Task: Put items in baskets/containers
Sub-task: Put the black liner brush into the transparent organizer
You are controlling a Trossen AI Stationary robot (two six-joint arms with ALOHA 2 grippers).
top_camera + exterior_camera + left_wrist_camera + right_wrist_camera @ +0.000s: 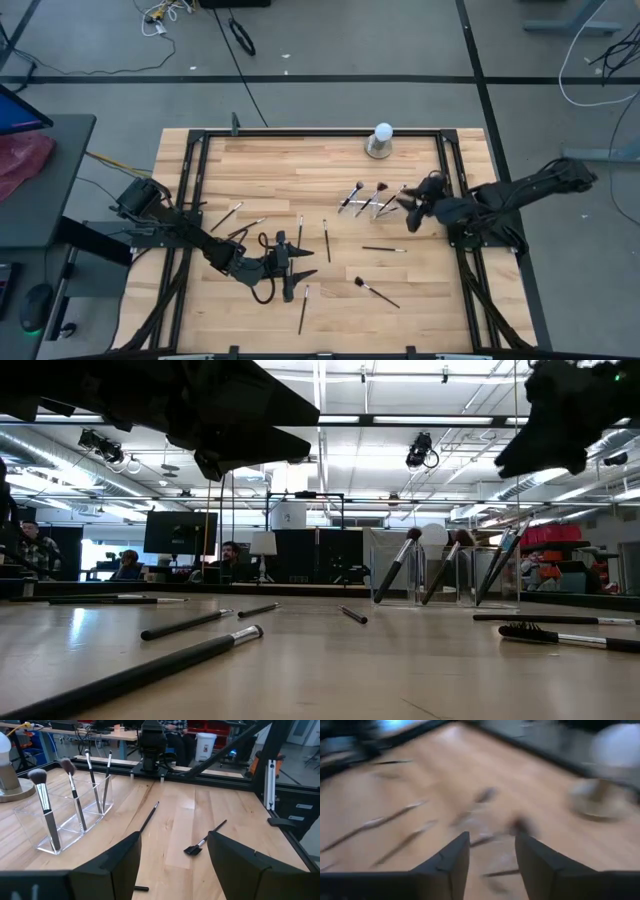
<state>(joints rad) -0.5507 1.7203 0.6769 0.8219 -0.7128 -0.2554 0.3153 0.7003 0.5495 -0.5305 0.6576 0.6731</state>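
Observation:
A clear plastic holder point(368, 203) point(65, 815) point(440, 575) stands on the wood toward the table's right, with several brushes leaning upright in its compartments. Other brushes lie flat on the table: point(326, 240), point(384, 249), point(375, 291), point(303, 308), point(228, 215). My left gripper point(298, 267) point(172, 865) hovers open over the near middle, above a dark brush point(150, 817) and left of a fan-tipped one point(205, 840). My right gripper point(411, 214) point(492, 860) is open and empty, just right of the holder.
A white ball on a grey round base point(381, 140) point(5, 765) stands at the far edge behind the holder. A black metal frame point(300, 133) runs around the tabletop. Bare wood lies between the scattered brushes in the middle. People sit in the room beyond the table.

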